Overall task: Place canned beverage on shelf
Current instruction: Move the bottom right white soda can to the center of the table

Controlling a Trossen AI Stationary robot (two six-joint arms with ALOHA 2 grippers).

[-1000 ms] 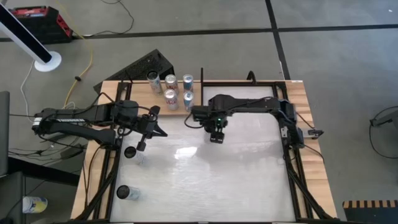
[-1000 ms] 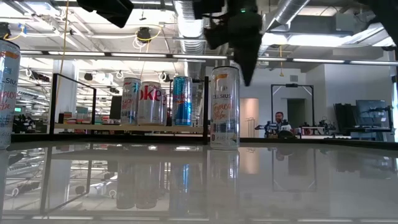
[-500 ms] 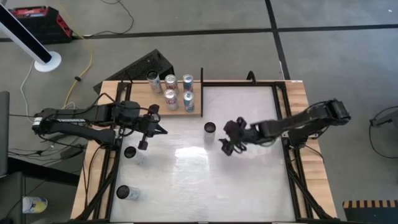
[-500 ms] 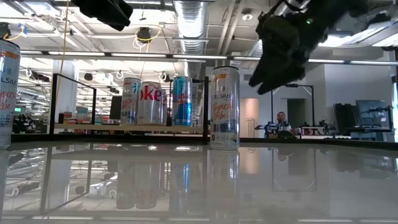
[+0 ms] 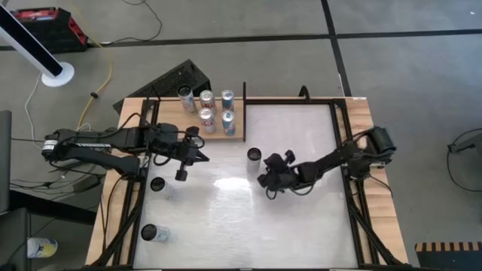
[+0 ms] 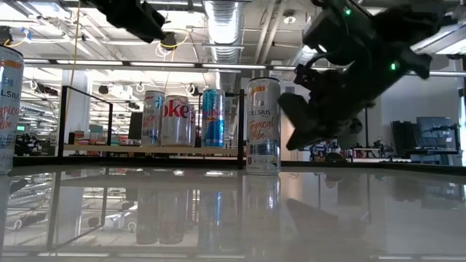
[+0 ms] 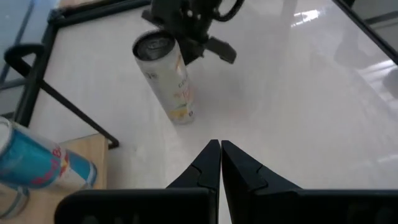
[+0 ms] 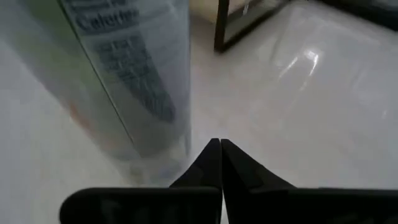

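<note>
The canned beverage (image 5: 254,156) is a tall white can. It stands upright on its base on the white tabletop, just right of the shelf (image 5: 193,125). It also shows in the low view (image 6: 263,124) and the left wrist view (image 7: 165,74). My right gripper (image 5: 263,181) is shut and hangs low, close beside the can on its near right side (image 8: 216,145); no contact shows. My left gripper (image 5: 202,157) is shut, left of the can and pointing toward it (image 7: 220,144). The light-wood shelf holds several upright cans (image 5: 208,111).
Two more cans stand on the table's left part (image 5: 158,184) and near its front left corner (image 5: 149,232). Black uprights (image 5: 244,113) edge the shelf on the side toward the can. The white tabletop (image 5: 301,226) stretches right of and in front of the can.
My right gripper has left its place over the can. It swung toward the table's right and near side, then came back lower beside the can and shut. The can has stayed upright where it was. My left gripper has gone a little toward the can.
</note>
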